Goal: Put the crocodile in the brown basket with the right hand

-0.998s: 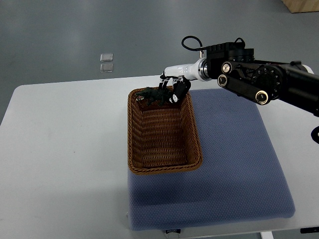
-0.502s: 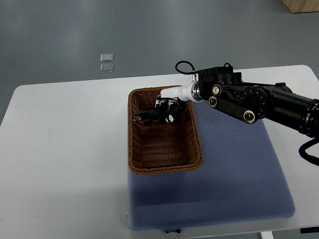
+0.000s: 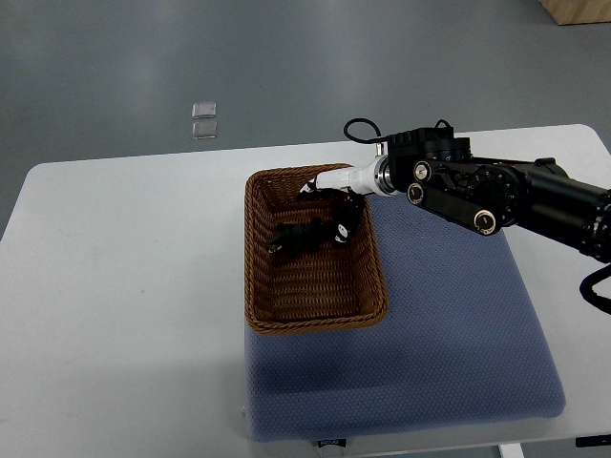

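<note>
The dark green crocodile (image 3: 295, 237) lies on the floor of the brown wicker basket (image 3: 256, 277), in its far half. My right hand (image 3: 343, 221) hangs just inside the basket's far right corner, right beside the toy's tail end. Its dark fingers (image 3: 342, 230) are spread and hold nothing. The black right arm (image 3: 487, 186) reaches in from the right edge, over the blue mat. The left arm is out of view.
The basket stands on the left part of a blue padded mat (image 3: 449, 324), which lies on a white table (image 3: 124, 286). Two small clear squares (image 3: 203, 118) lie on the grey floor beyond the table.
The right hand carried the crocodile from the basket's far rim down into the basket. It then let go and drew back slightly right, and the toy now rests on the basket floor.
</note>
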You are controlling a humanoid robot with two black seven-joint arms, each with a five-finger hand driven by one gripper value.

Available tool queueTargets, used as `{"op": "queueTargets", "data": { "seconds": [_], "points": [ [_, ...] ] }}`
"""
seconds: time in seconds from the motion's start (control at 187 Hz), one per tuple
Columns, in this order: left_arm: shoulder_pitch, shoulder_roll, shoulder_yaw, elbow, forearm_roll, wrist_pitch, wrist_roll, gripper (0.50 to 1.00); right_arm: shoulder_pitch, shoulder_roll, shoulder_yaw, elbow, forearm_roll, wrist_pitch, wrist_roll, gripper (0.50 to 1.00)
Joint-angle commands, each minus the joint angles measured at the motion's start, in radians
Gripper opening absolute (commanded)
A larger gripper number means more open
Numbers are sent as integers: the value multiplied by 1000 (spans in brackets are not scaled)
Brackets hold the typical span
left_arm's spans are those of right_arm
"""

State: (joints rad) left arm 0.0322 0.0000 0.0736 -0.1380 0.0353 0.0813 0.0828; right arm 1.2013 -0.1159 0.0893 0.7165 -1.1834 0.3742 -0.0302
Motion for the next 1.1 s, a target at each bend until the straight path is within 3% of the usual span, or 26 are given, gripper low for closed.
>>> {"op": "queueTargets", "data": {
  "seconds": [0.0, 0.229, 0.384, 0.592, 0.769, 0.929, 1.094],
  "points": [
    [0, 0, 0, 0, 0, 2, 0, 1000, 15, -31, 21, 7, 10, -8, 1, 915],
    [0, 0, 0, 0, 0, 2, 0, 1000, -3, -94, 308, 6, 88, -37, 12, 915],
    [0, 0, 0, 0, 0, 2, 0, 1000, -135, -117, 621, 6, 238, -132, 41, 915],
    [0, 0, 2, -2, 0, 0, 0, 1000, -288, -104, 898, 6, 482, -143, 115, 915],
    [0, 0, 3, -2, 0, 2, 0, 1000, -390, -102, 984, -9, 780, -146, 131, 915],
    [0, 0, 2, -2, 0, 2, 0, 1000, -462, -104, 995, -28, 1042, -149, 187, 926],
    [0, 0, 2, -2, 0, 2, 0, 1000, -508, -104, 997, -71, 1254, -138, 191, 932]
  ]
}}
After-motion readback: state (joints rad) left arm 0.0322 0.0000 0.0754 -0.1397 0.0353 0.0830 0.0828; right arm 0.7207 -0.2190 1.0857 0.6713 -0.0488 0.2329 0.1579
